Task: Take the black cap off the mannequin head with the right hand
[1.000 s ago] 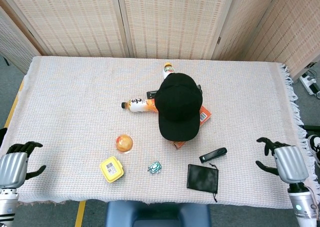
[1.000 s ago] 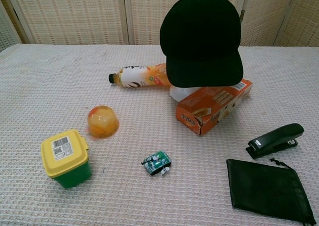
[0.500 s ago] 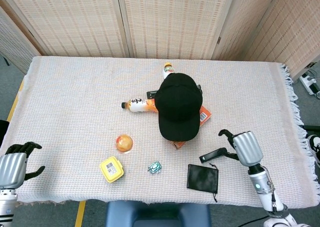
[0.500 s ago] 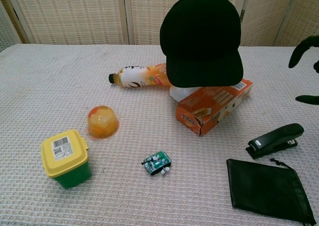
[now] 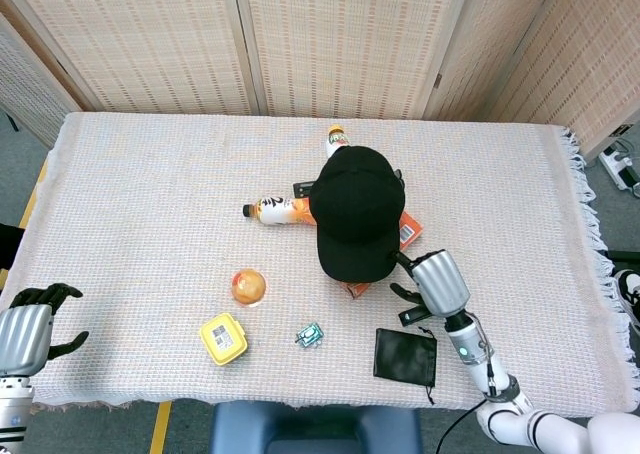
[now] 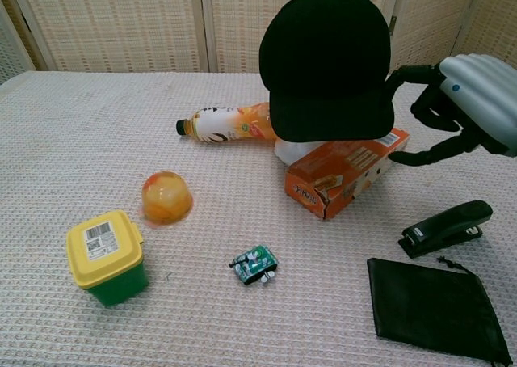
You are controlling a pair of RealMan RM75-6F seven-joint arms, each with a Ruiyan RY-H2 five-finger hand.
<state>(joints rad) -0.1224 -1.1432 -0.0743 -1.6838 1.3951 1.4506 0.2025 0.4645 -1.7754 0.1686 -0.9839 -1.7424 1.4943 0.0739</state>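
The black cap [image 5: 355, 209] [image 6: 327, 60] sits on the white mannequin head [image 6: 292, 150], which is almost wholly hidden beneath it at the table's middle. My right hand [image 5: 433, 282] [image 6: 468, 100] is just right of the cap's brim, fingers apart and curved toward it, one fingertip close to the brim's edge; it holds nothing. My left hand [image 5: 25, 329] stays at the table's front left corner, fingers apart and empty; the chest view does not show it.
An orange box [image 6: 347, 171] and an orange drink bottle [image 6: 230, 124] lie beside the mannequin head. A black stapler [image 6: 447, 227] and black pouch [image 6: 436, 306] lie under my right hand. A jelly cup [image 6: 166, 197], yellow-lidded tub [image 6: 107, 256] and small green toy [image 6: 254, 266] sit front left.
My right hand has swept in from the front right edge to just beside the cap's brim. The left hand and the cap have not moved.
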